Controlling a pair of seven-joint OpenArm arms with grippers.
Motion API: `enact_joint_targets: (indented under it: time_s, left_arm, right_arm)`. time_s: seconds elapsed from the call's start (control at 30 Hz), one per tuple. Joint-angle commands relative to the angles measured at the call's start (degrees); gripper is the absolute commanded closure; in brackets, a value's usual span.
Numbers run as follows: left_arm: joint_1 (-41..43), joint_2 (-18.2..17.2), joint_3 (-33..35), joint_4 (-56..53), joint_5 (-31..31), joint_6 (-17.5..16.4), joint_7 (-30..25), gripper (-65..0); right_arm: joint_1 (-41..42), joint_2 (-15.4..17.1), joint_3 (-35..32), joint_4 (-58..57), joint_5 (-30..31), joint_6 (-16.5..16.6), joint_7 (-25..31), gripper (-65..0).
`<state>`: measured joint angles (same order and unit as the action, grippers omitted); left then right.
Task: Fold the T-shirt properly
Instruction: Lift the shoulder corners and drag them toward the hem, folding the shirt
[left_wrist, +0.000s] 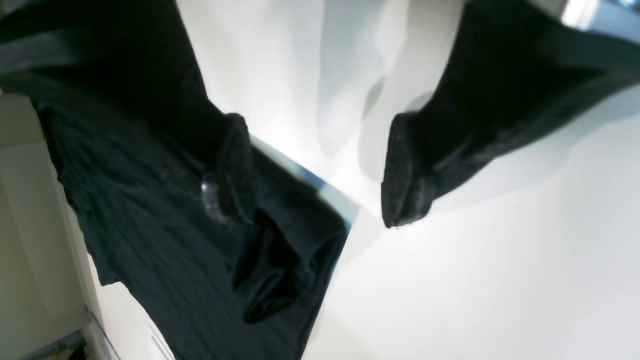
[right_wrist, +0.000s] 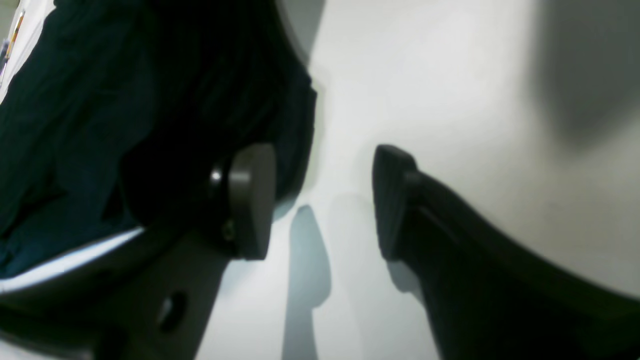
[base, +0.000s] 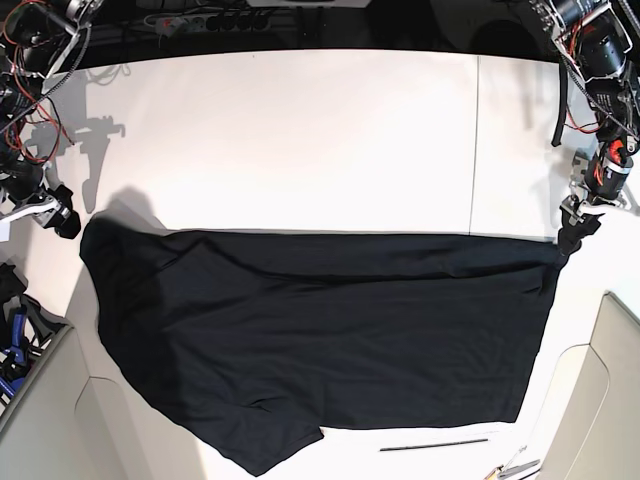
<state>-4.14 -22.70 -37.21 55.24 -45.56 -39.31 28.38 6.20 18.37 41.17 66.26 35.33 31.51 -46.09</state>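
"Where's the T-shirt (base: 330, 340)?"

"Spread across the near part of the white table (base: 320, 130), black cloth running from the base view's left side over to its right, with uneven lower edges."

"And the left gripper (left_wrist: 317, 170)?"

"Wide open. One finger is over the shirt near a corner in its wrist view, the other over bare white tabletop. I see no cloth pinched between them."

"What about the right gripper (right_wrist: 325, 202)?"

"Its fingers stand well apart too, nothing held. One overlaps the cloth's edge in the wrist view; whether it touches, I can't tell."

"Is the fabric flat?"

"Not entirely. By the left gripper there's a small rumpled fold, and near the right one a layer laps over another."
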Motion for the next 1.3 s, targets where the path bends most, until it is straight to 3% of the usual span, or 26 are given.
enact_joint_targets:
  time_s: [0.0, 0.17, 0.53, 0.6, 0.7, 0.8, 0.87, 1.0, 1.17, 1.27]
  left_arm:
    - [-0.79, -0.94, 0.42, 0.92, 0.26, -0.69, -1.99, -42.8]
    - [-1.16, -0.94, 6.01, 0.92, 4.31, -0.69, -6.99, -42.8]
    - [-4.96, 0.98, 9.57, 0.92, 5.84, 0.13, -7.15, -42.2]
    - [-5.11, 0.94, 9.57, 0.92, 6.43, 0.13, -7.15, -36.5]
    - [-5.05, 0.98, 9.57, 0.92, 7.15, 0.11, -7.15, -21.1]
    - [-5.07, 0.96, 9.57, 0.92, 7.28, 0.11, -7.19, -9.7]
    - [-5.07, 0.94, 9.57, 0.92, 7.28, 0.09, -7.13, 0.0]
    - [-5.09, 0.94, 9.57, 0.92, 7.26, 0.09, -6.45, 0.0]
    - [-5.05, 0.46, 9.55, 0.96, 5.14, -0.69, -4.09, 0.0]
    - [-4.87, -0.48, 9.55, 1.14, 0.66, -0.69, -0.48, 0.0]
  right_arm:
    - [0.76, 0.96, 0.13, 0.85, 1.05, 0.17, 1.36, -31.2]
    - [0.79, -0.24, -2.01, 0.79, 0.57, 0.15, 3.50, -31.2]
    - [1.70, -4.33, -6.82, 0.76, -1.05, 0.20, 6.86, -31.2]
    - [2.36, -4.90, -6.86, 0.76, -1.11, 0.22, 6.88, -31.2]
    - [3.48, -5.07, -7.19, 0.74, -1.68, 0.20, 7.13, -31.2]
    - [4.50, -5.05, -7.74, 0.74, -2.58, 0.22, 7.54, -30.8]
    - [4.92, -5.07, -8.76, 0.68, -3.93, 0.20, 7.56, -23.7]
    - [4.87, -5.07, -11.69, 0.68, -8.59, 0.20, 8.81, 0.0]
    - [4.87, -5.05, -12.20, 0.72, -10.88, 0.22, 8.22, 0.0]
    - [4.70, -5.03, -10.73, 1.20, -9.29, 0.24, 4.66, 0.0]
